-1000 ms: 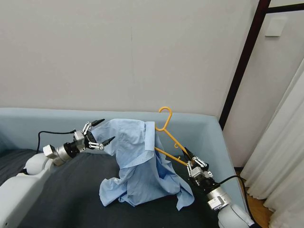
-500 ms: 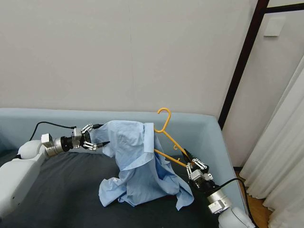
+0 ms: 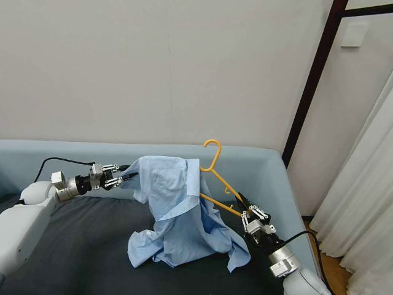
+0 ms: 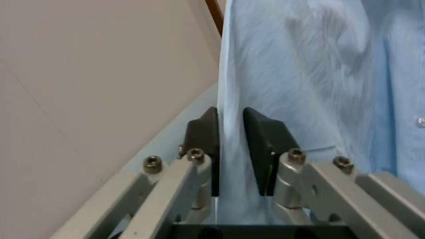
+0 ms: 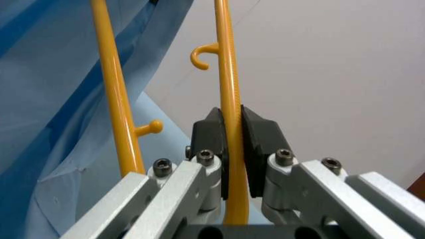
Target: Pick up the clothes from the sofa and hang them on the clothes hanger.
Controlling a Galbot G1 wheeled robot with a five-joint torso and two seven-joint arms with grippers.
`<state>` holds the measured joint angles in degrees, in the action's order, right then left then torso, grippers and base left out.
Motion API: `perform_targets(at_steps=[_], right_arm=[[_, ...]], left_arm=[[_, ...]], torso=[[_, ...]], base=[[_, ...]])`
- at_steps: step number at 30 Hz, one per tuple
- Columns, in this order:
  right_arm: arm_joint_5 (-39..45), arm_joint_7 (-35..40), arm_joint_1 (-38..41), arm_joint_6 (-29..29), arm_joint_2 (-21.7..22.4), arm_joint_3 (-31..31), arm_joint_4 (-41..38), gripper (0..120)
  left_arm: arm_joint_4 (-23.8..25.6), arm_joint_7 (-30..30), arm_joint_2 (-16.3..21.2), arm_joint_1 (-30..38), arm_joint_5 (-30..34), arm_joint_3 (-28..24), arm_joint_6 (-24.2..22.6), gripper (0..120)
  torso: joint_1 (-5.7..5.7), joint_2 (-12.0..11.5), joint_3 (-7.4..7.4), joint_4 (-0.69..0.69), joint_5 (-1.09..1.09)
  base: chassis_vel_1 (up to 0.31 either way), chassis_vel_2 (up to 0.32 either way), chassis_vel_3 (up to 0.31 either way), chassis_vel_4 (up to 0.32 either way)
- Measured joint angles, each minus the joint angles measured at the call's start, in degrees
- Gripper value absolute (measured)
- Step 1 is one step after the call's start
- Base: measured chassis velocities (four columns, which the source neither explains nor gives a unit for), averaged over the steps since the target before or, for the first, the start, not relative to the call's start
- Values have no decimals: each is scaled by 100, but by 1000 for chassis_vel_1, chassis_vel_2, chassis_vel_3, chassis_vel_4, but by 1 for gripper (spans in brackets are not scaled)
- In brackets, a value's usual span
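Left gripper point(image 3: 126, 176) is closing on the shirt point(image 3: 175, 203) edge at left; right gripper point(image 3: 242, 203) is clamping the hanger point(image 5: 227, 74)

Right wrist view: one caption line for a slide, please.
Right gripper clamps the orange hanger, blue shirt draped alongside.

A plain pale wall point(image 3: 166, 74) spans the far side. Against it stands a light-blue sofa point(image 3: 73, 150) with a dark seat. At right are a dark door frame point(image 3: 313, 80), white curtains point(image 3: 368, 203) and a strip of wooden floor point(image 3: 328, 270).
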<state>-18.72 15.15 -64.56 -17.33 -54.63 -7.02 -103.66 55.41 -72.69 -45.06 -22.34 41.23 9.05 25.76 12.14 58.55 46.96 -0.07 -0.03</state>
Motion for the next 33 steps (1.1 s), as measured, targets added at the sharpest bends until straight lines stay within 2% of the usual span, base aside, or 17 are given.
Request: perform_targets(at_steps=[1, 4, 24, 27, 28, 29, 32, 33], right_arm=[[0, 0, 0, 0, 0, 0, 0, 6], [7, 14, 0, -1, 5, -4, 27, 6], [19, 148, -4, -65, -45, 5, 35, 6], [-1, 140, 49, -75, -44, 7, 69, 6], [-1, 140, 49, -75, -44, 7, 69, 6], [-2, 139, 76, -76, -50, 8, 84, 6], [-9, 130, 166, -77, -102, 16, 135, 6], [-9, 130, 166, -77, -102, 16, 135, 6]], left_arm=[[0, 0, 0, 0, 0, 0, 0, 13], [-95, 6, 4, 17, 0, 35, 49, 0], [-31, 122, 291, -115, 170, 185, 306, 0], [66, 174, 600, -122, 72, 131, 684, 11], [66, 174, 600, -122, 72, 131, 684, 11], [68, 155, 739, -116, 1, 122, 780, 15], [86, -81, 1242, 32, 86, 108, 818, 29], [86, -81, 1242, 32, 86, 108, 818, 29]], torso=[[0, 0, 0, 0, 0], [0, 0, 0, 0, 0], [0, 0, 0, -1, -1], [0, 0, 0, -2, -1], [0, 0, 0, -2, -1], [0, 0, 0, -4, -3], [0, 0, 0, 4, -2], [0, 0, 0, 4, -2]], base=[[0, 0, 0, 0], [0, 0, 0, 0], [0, 0, 0, 0], [0, 0, 0, 0], [0, 0, 0, 0], [0, 0, 0, 0], [0, 0, 0, 0], [0, 0, 0, 0]])
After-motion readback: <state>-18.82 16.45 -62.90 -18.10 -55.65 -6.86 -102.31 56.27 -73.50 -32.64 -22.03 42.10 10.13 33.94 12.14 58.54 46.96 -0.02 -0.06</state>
